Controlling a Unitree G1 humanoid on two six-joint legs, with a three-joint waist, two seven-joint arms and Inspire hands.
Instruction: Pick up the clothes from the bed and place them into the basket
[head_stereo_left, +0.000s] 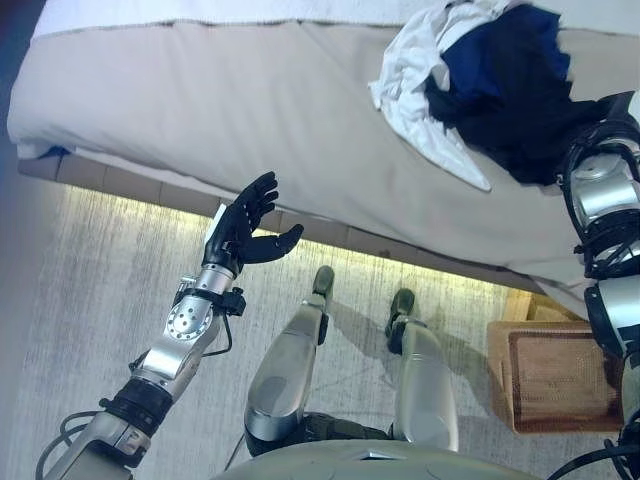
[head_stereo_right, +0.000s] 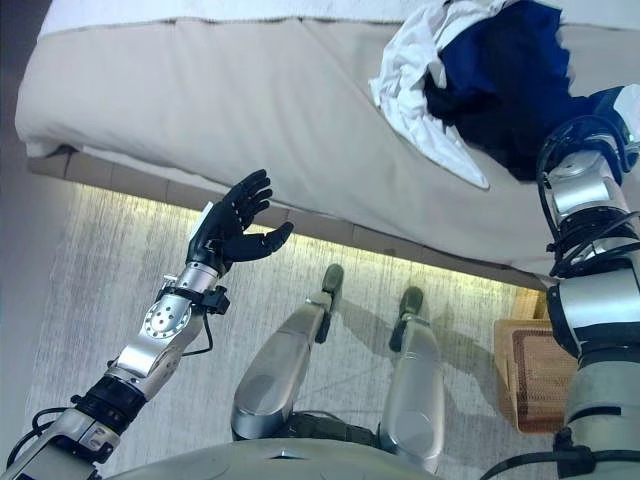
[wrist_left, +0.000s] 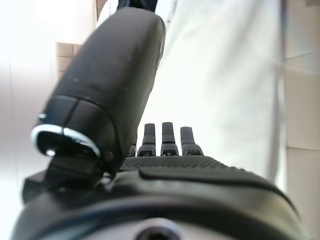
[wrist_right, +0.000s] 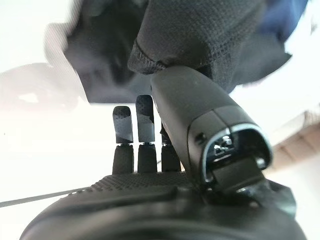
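Observation:
A heap of clothes lies at the bed's (head_stereo_left: 250, 100) right end: a white garment (head_stereo_left: 415, 70) and a dark navy and black garment (head_stereo_left: 500, 90). My right arm reaches up to the heap from the right. In the right wrist view my right hand (wrist_right: 145, 165) is nearly closed, its fingers straight under the dark cloth (wrist_right: 200, 35) and its thumb tip touching the cloth's hem. My left hand (head_stereo_left: 245, 230) is open and holds nothing. It hangs in the air in front of the bed's near edge, over the floor.
A brown woven basket (head_stereo_left: 550, 375) stands on the floor at the lower right, below the bed's near edge. The bed's beige cover stretches bare to the left of the heap. A lit strip runs along the bed's base.

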